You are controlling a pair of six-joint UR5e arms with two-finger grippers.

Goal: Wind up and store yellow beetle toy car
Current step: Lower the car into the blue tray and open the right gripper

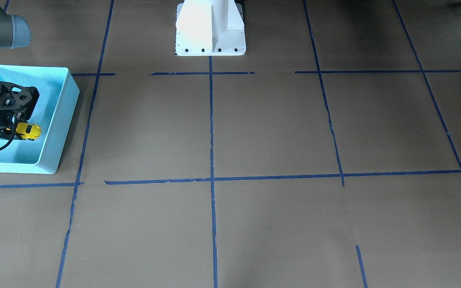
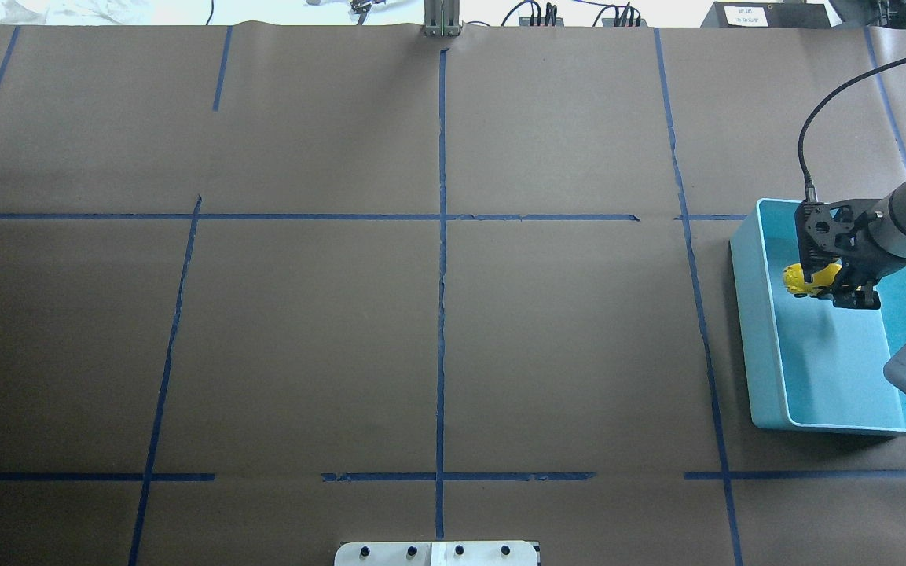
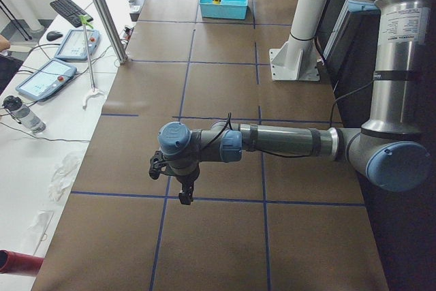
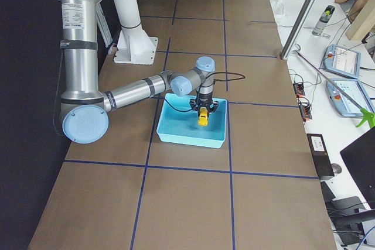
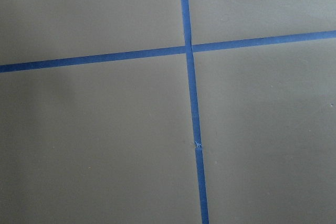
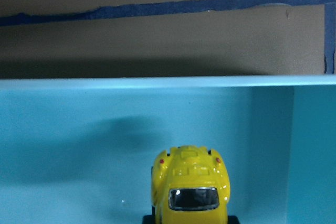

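Note:
The yellow beetle toy car (image 1: pixel 29 131) is held at one end by my right gripper (image 1: pixel 16 131), inside the light-blue bin (image 1: pixel 60 120) and just above its floor. The overhead view shows the car (image 2: pixel 805 280), the gripper (image 2: pixel 838 284) and the bin (image 2: pixel 743 314) at the table's right side. In the right wrist view the car (image 6: pixel 191 184) points toward the bin's wall (image 6: pixel 157 82). My left gripper (image 3: pixel 181 187) hangs over bare table near the left end, seen only in the exterior left view, so I cannot tell whether it is open or shut.
Brown paper with blue tape lines (image 2: pixel 441 275) covers the table. The white robot base (image 1: pixel 210 28) stands at the robot's edge. Tablets and a keyboard (image 3: pixel 71 8) lie on a side desk beyond the table.

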